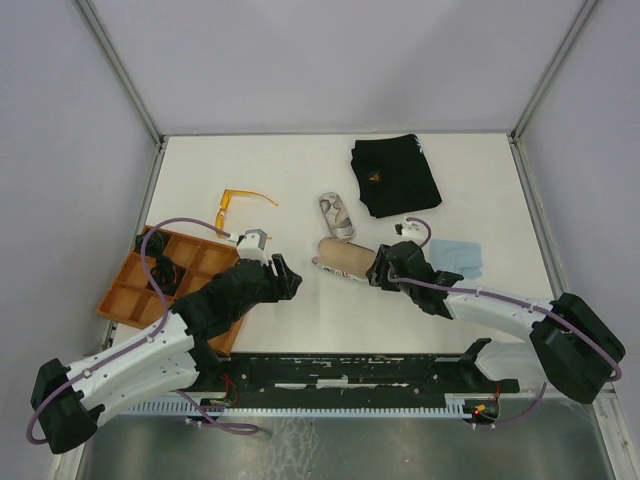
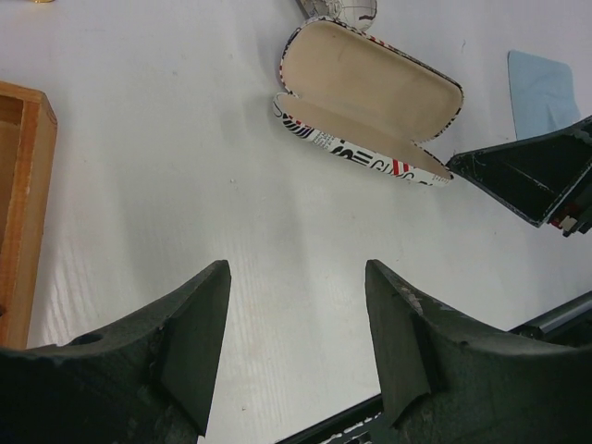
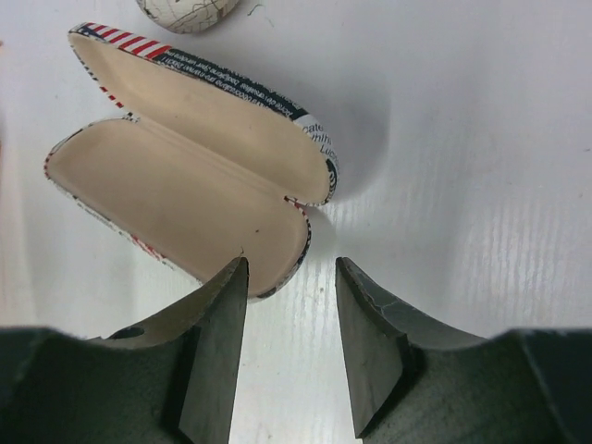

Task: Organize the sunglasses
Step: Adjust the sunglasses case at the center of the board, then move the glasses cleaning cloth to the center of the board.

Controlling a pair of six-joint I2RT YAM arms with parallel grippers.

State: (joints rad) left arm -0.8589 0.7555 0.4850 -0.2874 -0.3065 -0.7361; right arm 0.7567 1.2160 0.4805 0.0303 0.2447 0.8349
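Observation:
The orange-amber sunglasses (image 1: 240,203) lie unfolded on the table at the back left, beyond the tray. I cannot make out the white pair. A printed glasses case (image 1: 345,258) lies open and empty at the table's middle; it also shows in the left wrist view (image 2: 370,102) and the right wrist view (image 3: 185,185). My right gripper (image 1: 378,268) is open, its jaws (image 3: 291,277) at the case's right end, the left finger just over the lid's rim. My left gripper (image 1: 285,275) is open and empty (image 2: 296,277), left of the case, over bare table.
A closed printed case (image 1: 337,215) lies behind the open one. A black cloth pouch (image 1: 395,175) is at the back right. A light blue cloth (image 1: 458,255) lies right of my right gripper. An orange compartment tray (image 1: 130,295) at the left holds something dark (image 1: 165,272).

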